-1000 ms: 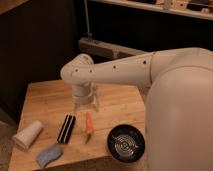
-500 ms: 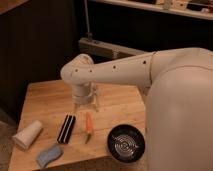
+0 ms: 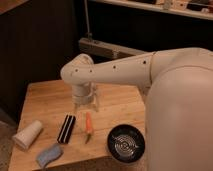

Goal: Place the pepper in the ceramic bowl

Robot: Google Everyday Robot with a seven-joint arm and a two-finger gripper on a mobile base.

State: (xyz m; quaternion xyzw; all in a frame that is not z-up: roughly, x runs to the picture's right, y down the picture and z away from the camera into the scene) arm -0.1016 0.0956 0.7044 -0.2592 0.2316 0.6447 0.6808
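We see nothing shift over the last 1 second: the gripper (image 3: 86, 105) still hovers, jaws spread, at 12 o'clock of the pepper (image 3: 88, 125) lying on the table (image 3: 45, 100), the ceramic bowl (image 3: 111, 142) at its 4 o'clock, so the grasp is not yet begun.

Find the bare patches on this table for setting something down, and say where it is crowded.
Bare: back left of the table, behind the white cup and left of the hand, which hangs behind the pepper; also a patch right of the hand, behind the ceramic bowl. Crowded: the front, with blue cloth and black block.
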